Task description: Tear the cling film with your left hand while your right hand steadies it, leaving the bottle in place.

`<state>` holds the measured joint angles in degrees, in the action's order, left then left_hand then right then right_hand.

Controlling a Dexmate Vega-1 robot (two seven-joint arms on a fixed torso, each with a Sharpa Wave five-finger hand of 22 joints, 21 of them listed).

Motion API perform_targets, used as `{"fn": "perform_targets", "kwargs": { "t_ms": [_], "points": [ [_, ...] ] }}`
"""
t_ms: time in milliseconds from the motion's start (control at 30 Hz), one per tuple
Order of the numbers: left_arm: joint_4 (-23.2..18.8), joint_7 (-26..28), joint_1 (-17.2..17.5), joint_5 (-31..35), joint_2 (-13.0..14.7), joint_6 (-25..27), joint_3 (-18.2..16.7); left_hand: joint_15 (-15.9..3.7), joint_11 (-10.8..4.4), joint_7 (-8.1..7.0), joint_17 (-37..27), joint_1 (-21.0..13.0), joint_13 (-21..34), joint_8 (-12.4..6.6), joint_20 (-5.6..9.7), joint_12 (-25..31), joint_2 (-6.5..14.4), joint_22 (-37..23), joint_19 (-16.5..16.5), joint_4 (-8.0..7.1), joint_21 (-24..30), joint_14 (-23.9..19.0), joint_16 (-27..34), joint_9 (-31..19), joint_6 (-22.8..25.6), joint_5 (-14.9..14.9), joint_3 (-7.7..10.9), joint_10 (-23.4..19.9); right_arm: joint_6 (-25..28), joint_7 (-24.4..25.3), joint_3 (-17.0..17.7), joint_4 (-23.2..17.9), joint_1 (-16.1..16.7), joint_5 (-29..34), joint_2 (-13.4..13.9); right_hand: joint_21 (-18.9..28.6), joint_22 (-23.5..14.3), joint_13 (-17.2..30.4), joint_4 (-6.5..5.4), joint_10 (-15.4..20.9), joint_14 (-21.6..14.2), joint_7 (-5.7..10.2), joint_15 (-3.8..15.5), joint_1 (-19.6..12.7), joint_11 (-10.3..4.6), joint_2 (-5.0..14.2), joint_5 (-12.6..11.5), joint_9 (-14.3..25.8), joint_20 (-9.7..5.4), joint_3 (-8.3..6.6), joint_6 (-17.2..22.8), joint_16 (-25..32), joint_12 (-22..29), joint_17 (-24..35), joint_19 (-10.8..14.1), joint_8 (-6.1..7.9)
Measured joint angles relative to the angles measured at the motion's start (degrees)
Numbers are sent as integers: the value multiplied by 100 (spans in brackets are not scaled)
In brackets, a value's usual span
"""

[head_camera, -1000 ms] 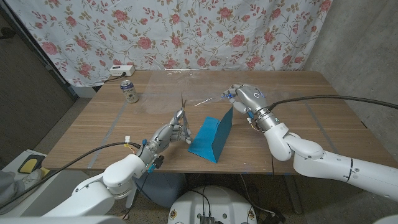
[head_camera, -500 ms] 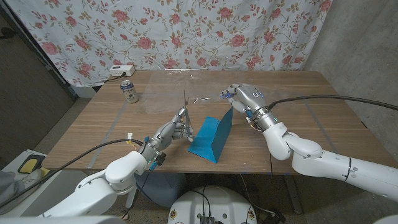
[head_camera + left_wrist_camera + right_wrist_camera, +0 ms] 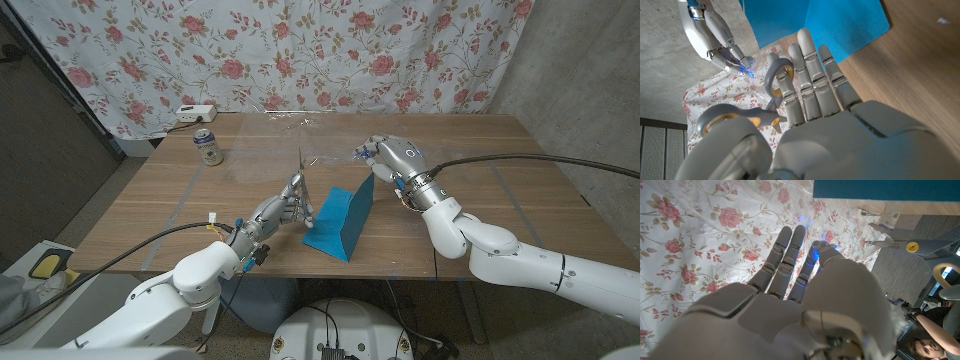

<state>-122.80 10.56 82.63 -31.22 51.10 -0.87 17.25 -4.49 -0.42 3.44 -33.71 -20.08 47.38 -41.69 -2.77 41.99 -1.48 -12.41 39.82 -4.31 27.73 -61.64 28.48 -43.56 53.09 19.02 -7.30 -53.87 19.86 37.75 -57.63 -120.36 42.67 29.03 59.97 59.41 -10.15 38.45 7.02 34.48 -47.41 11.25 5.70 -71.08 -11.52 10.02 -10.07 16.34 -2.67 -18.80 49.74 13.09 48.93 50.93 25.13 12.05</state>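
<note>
A floral curtain [image 3: 300, 50] (red roses on white) hangs across the back of the room behind the wooden surface [image 3: 520, 200]. To the right stands a bare grey concrete wall [image 3: 590, 80]; to the left, a dark panel [image 3: 45, 150]. A white power strip [image 3: 195, 112] lies at the surface's far left corner. The light is even and soft

No text is reading clearly anywhere. The can [image 3: 208, 147] at the table's far left corner is showing a label band too small and blurred to make out. The blue folded board is showing plain faces, no lettering visible.
</note>
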Motion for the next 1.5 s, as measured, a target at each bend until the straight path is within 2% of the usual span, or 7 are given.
{"fn": "perform_targets", "kwargs": {
  "t_ms": [267, 767, 900, 1033, 1167, 1300, 1500],
  "points": [
    [3, -7, -51, 0, 2, 22, 40, -2, 0, -6, 0, -131, 2, 5, 0, 4, 130, 0, 0, 3, 0, -20, 1, -2, 6, 0, 6, -1, 6, -1, 5, -28, 22, 2, 24, 0, 0, 0, 0, 0, 0, 0, 0, 0, 0, 0, 0, 0, 0, 0, 0, 0, -2, 1, 0, 0],
    [25, -3, -110, 0, -33, 36, 112, -19, -22, -13, -40, -829, 37, 0, 0, 3, 937, -27, 0, 226, 0, -42, 4, -103, 14, -173, 544, -43, -44, 18, 15, -39, 44, -9, 61, 0, 0, 45, 0, 0, 0, 0, 0, 0, 0, 0, 0, 0, 0, 0, 0, 0, -24, -27, 0, 0],
    [37, -2, -111, -1, -48, 11, 126, -10, -40, 18, -51, -1046, 69, -36, 0, 2, 1154, -27, -1, 296, 0, -49, 4, -154, -17, -268, 790, -62, -60, 19, 18, -19, 44, -18, 62, 0, 0, 49, 0, 1, 0, 0, 0, 0, -1, 0, 0, 0, 0, 0, 0, 0, -45, -27, 0, 0],
    [67, -2, -108, -3, -70, -56, 137, 9, -41, 19, -118, -1429, 160, -36, -48, 2, 1350, -53, -54, 421, 0, 37, 16, -249, -18, -374, 1274, -61, -77, 19, 18, 12, 33, -25, 61, 0, 0, 52, 0, 1, 0, 0, 0, 0, -1, 0, 0, 0, 0, 0, 0, 0, -46, -26, 0, 0],
    [89, -4, -91, -4, -92, -114, 140, 9, -45, 20, -150, -1649, 174, -35, -29, 2, 1288, -80, -74, 470, 46, 38, 16, -259, -19, -470, 1676, -57, -89, 13, 19, 38, 15, -28, 46, 0, 0, 53, 0, 1, 0, 0, 0, 0, -1, 0, 0, 0, 0, 0, 0, 0, -51, -26, 0, 0],
    [113, -4, -68, -10, -106, -166, 141, 7, -53, 38, -141, -1637, 148, -35, -29, 2, 1169, -106, -74, 478, 90, 36, 16, -237, -37, -624, 1759, -49, -104, -11, 19, 68, -10, -28, 17, 0, 0, 55, 0, 2, 0, 0, 0, 0, -2, 0, 0, 0, 0, 0, 0, 0, -54, -26, 0, 0],
    [140, -4, -29, -20, -116, -228, 124, -65, -54, -14, -53, -1045, 55, -33, 33, -11, 529, -74, -11, 326, 90, -38, -31, -97, 16, -866, 1360, -50, -110, -60, -3, 114, -52, -18, -41, 0, 0, 65, 0, 2, 0, 0, 0, 0, -2, 0, 0, 0, 0, 0, 0, 0, -54, -26, 0, 0]
  ]
}}
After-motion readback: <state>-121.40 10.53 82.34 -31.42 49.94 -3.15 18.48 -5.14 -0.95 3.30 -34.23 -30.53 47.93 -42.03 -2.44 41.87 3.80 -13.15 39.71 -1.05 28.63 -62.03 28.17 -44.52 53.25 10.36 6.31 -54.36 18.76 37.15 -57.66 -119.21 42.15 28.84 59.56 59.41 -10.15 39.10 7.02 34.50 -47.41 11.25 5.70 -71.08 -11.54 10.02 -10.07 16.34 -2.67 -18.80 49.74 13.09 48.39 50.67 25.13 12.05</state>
